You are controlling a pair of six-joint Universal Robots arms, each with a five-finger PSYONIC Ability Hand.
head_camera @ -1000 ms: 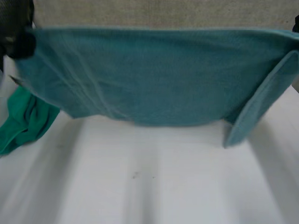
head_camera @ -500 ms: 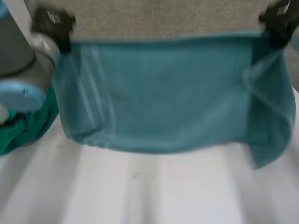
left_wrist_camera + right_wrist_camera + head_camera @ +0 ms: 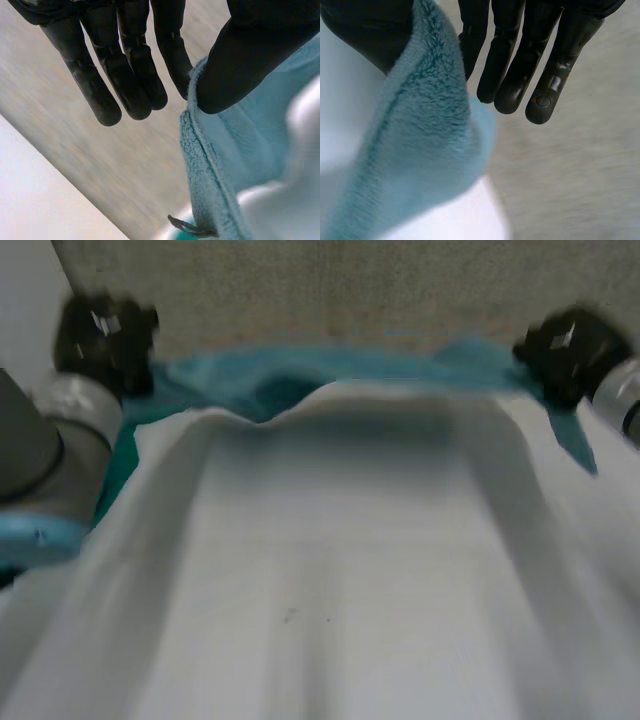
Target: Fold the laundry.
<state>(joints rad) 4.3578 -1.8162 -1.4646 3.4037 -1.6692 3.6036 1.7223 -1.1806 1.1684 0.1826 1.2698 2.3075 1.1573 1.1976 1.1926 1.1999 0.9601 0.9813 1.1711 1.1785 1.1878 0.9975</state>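
Towel [image 3: 330,375] along the table's [image 3: 330,590] far edge, its ends pinched by left hand [image 3: 105,340] and right hand [image 3: 565,355]. Likely soft, light, limp; the corners look the best hold.

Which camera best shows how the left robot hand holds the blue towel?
The left wrist view: the left robot hand pinches the blue towel edge between thumb and finger. The head view has that hand far off at the towel's end; the right wrist view, its other end.
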